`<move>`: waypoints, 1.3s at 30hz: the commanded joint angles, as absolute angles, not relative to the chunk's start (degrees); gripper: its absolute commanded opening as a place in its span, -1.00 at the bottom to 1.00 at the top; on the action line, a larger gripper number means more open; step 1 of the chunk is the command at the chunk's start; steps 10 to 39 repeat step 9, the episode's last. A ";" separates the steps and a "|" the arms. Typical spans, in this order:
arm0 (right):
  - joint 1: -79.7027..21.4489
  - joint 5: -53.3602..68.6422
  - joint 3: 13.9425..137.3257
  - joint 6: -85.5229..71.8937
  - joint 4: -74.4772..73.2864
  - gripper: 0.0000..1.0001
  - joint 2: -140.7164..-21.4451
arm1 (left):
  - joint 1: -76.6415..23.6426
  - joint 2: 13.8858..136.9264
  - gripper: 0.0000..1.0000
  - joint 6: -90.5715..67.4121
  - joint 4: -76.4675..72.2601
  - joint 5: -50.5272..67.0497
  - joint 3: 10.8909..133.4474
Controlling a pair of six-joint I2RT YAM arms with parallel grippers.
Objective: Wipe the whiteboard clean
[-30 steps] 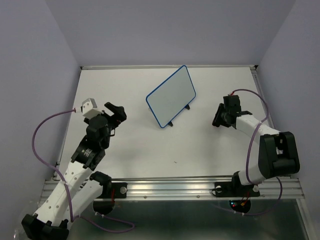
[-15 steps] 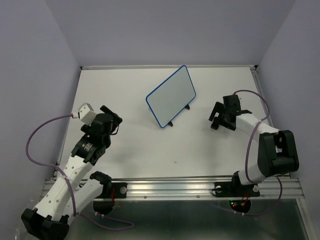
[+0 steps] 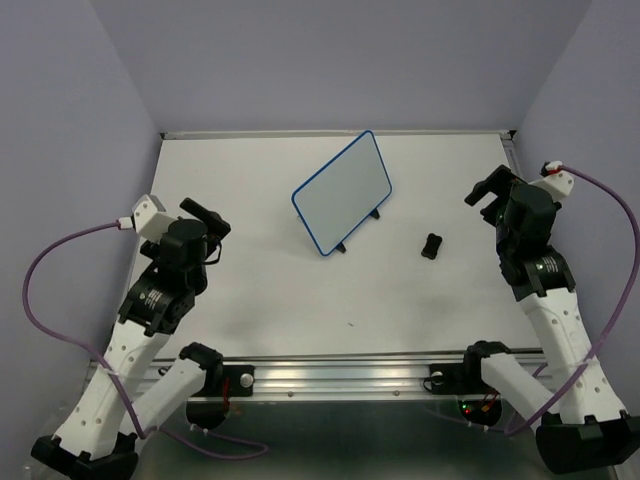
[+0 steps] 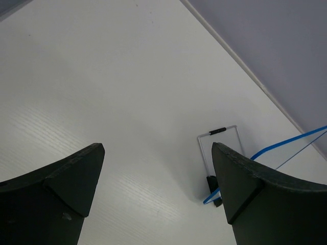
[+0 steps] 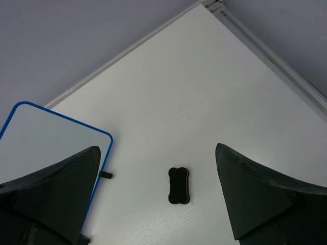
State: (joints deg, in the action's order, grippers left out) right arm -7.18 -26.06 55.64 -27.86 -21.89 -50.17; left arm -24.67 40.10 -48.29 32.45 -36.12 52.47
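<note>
The left hand (image 3: 205, 217) was held above the left side of the worktop (image 3: 280, 290), fingers spread apart and nothing between them; in the left wrist view the hand (image 4: 158, 146) was seen released over bare white surface. The whiteboard (image 3: 342, 192) was stood near the middle of the worktop, toward the back, tilted back on two small black feet and turned at an angle. Its blue frame was seen whole and its face looked blank white. Only a blue edge of it (image 4: 286, 148) was caught in the left wrist view, beside a thin wire loop (image 4: 218, 130) lying on the worktop. A small black eraser (image 3: 431, 245) was lying flat on the worktop right of the board, apart from it and touched by neither hand. The right hand (image 3: 490, 190) was raised at the right side, well apart from the eraser, fingers released and empty. In the right wrist view the eraser (image 5: 179, 186) was seen between the open fingers of the hand (image 5: 157, 148), far below, with the whiteboard (image 5: 48, 138) at left.
</note>
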 commanded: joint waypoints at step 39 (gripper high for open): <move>-6.86 -31.73 53.61 -26.02 -23.91 1.00 -49.13 | -24.70 36.04 0.98 -48.16 34.27 -41.31 53.44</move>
